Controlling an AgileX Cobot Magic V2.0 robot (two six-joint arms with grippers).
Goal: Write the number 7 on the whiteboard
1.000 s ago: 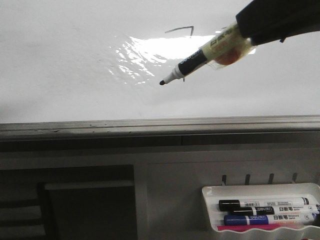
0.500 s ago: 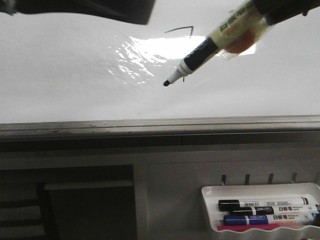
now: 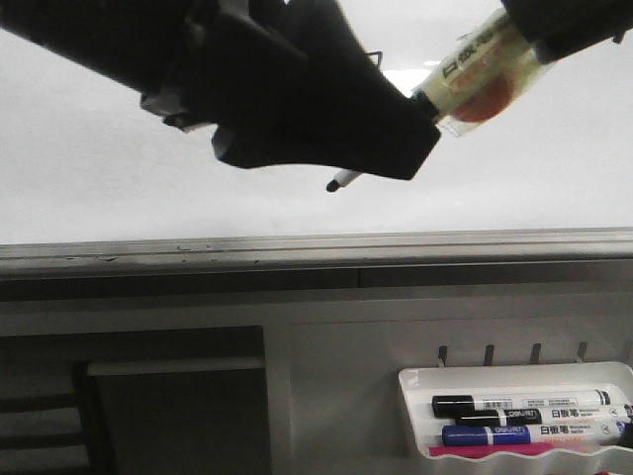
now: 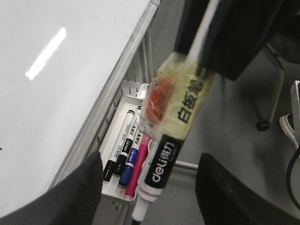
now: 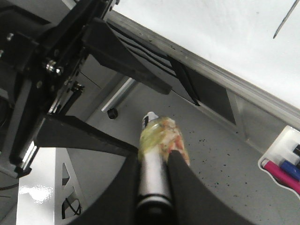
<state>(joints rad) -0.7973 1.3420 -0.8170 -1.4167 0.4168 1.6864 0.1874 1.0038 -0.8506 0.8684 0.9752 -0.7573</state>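
The whiteboard (image 3: 99,178) fills the upper front view. My right gripper (image 3: 559,25) is shut on a taped marker (image 3: 475,69), uncapped, with its tip (image 3: 332,185) well in front of the board. My left gripper (image 3: 326,119) hangs in front of the board and hides most of the number 7. In the left wrist view my left gripper (image 4: 150,197) is open, its fingers (image 4: 75,197) on either side of the marker (image 4: 180,117) without touching it. In the right wrist view my right gripper (image 5: 154,183) clamps the marker (image 5: 161,138). A thin dark stroke (image 5: 283,23) shows on the board (image 5: 225,28).
The board's grey frame edge (image 3: 297,247) runs across below. A white tray (image 3: 514,381) at the lower right holds black, blue and pink markers; it also shows in the left wrist view (image 4: 130,91). A dark panel (image 3: 178,416) sits at the lower left.
My left arm has swung in from the upper left and now covers the 7 and the marker's front half. The marker has shifted slightly down.
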